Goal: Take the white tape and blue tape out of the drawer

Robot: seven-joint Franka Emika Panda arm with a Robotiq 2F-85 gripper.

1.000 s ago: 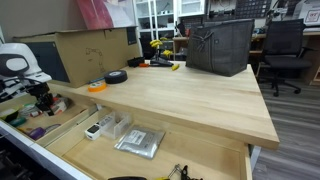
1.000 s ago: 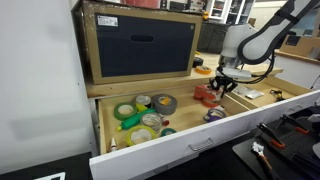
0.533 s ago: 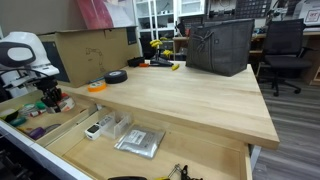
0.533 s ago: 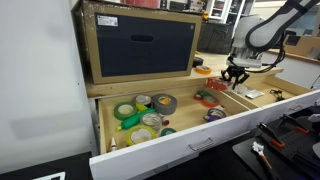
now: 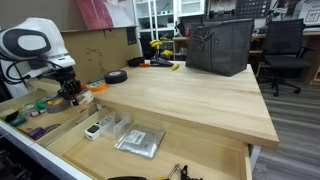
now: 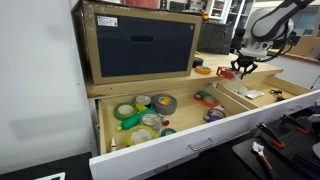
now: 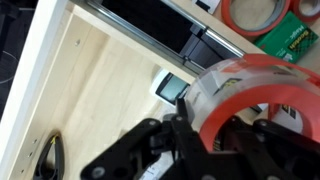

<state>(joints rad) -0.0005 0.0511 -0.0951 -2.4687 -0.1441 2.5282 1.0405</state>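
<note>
Pale wood lines the wide shallow open drawer [image 6: 200,142] with the white front edge. In an exterior view its left compartment holds a cluster of rolls. Among them lies the small whitish roll of tape [image 6: 150,120], and a small bluish roll of tape [image 6: 167,130] sits just to the near right of it, its colour hard to make out. The black two-fingered gripper [image 6: 243,70] hangs above the drawer's far right part, pinching a glossy red-rimmed roll of tape [image 7: 240,90]. A purple item [image 6: 213,115] lies in the left compartment.
</note>
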